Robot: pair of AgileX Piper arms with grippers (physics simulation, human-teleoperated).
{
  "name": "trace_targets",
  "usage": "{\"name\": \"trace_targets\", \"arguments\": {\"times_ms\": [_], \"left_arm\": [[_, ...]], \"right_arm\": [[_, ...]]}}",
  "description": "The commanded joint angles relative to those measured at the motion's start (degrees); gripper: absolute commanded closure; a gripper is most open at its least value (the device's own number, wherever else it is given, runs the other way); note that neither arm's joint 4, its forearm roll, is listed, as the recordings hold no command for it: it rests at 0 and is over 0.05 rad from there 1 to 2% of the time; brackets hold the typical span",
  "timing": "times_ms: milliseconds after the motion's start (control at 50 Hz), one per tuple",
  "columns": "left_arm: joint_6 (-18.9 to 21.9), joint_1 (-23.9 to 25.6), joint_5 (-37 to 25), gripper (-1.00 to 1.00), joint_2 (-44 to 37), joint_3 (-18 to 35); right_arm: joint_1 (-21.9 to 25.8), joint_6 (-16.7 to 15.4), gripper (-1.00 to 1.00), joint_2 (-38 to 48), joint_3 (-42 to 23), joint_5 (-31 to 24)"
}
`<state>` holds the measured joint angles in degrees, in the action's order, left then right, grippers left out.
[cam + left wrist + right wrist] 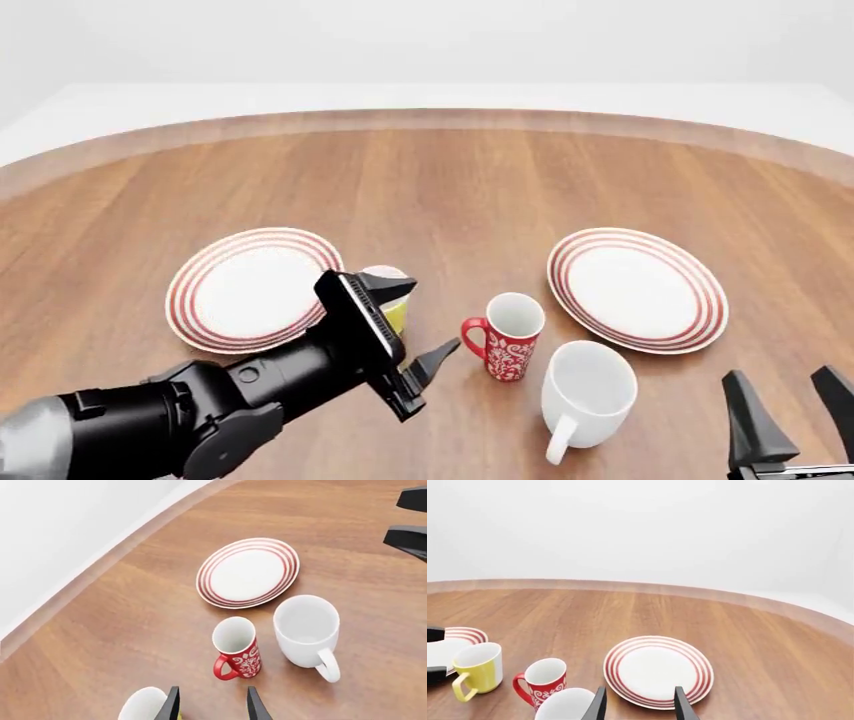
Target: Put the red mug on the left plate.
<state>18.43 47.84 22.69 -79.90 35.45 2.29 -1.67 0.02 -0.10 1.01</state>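
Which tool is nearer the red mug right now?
Left. The left tool is open just left of the red mug, not touching. The right tool sits far off at the table's near right, past the white mug.

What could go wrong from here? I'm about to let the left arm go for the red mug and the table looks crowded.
1. The yellow mug stands right by the open left gripper, so a swing toward the red mug could knock it.
2. The white mug stands close beside the red mug; a wide finger could nudge it.
3. The red mug is tall and slim, so a push instead of a grip may tip it short of the left plate.
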Motion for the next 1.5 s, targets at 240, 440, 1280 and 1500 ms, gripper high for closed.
{"name": "trace_targets", "arguments": {"times_ms": [240, 440, 1280, 1500], "left_arm": [[-3.0, 2.8, 0.5, -1.0, -6.1, 2.8], [-2.7, 3.4, 0.7, -1.0, -9.6, 4.1], [0.3, -0.2, 3.8, -1.0, -19.6, 8.2], [0.2, -0.9, 3.7, -1.0, -23.7, 10.6]], "right_arm": [[0.2, -0.1, -1.0, 0.0, 0.0, 0.1], [0.2, -0.2, -1.0, 0.0, 0.0, 0.2], [0.7, -0.4, -1.0, 0.0, -0.3, 0.7], [0.8, -0.5, -1.0, 0.0, -0.3, 0.9]]}}
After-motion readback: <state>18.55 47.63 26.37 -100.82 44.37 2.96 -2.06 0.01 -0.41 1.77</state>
